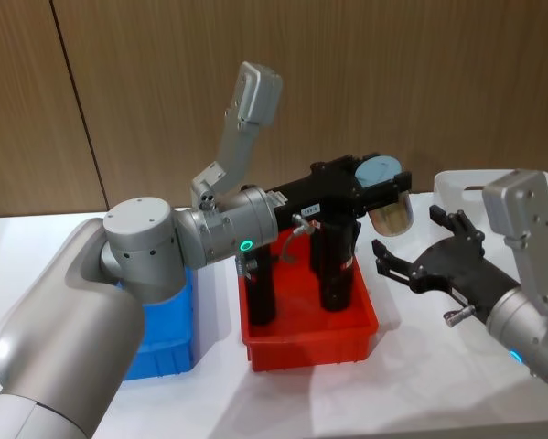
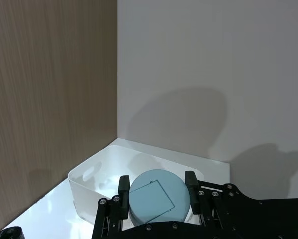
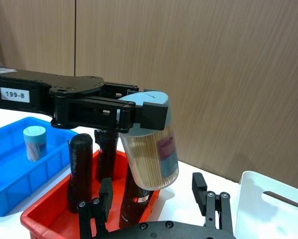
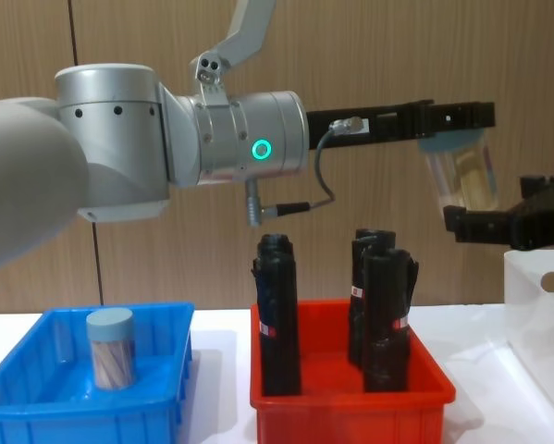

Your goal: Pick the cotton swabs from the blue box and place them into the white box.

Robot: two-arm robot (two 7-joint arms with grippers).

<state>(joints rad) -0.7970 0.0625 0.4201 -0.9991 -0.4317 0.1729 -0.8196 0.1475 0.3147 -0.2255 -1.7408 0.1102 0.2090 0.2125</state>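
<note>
My left gripper (image 1: 384,186) reaches out over the red bin and is shut on a jar of cotton swabs (image 1: 391,213), gripping it at the pale blue lid (image 2: 156,197). The jar (image 3: 151,150) hangs tilted in the air, high above the black rolls and short of the white box (image 1: 457,186). The white box (image 2: 88,185) lies beyond and below the held jar. A second jar of cotton swabs (image 4: 110,350) stands upright in the blue box (image 4: 36,409) at the left. My right gripper (image 1: 411,240) hovers open just right of the held jar, beside the white box (image 4: 541,305).
A red bin (image 1: 312,345) sits between the blue box (image 1: 170,340) and the white box, holding three tall black rolls (image 4: 278,314) that stand upright under the left arm. A wood-panelled wall runs behind the white table.
</note>
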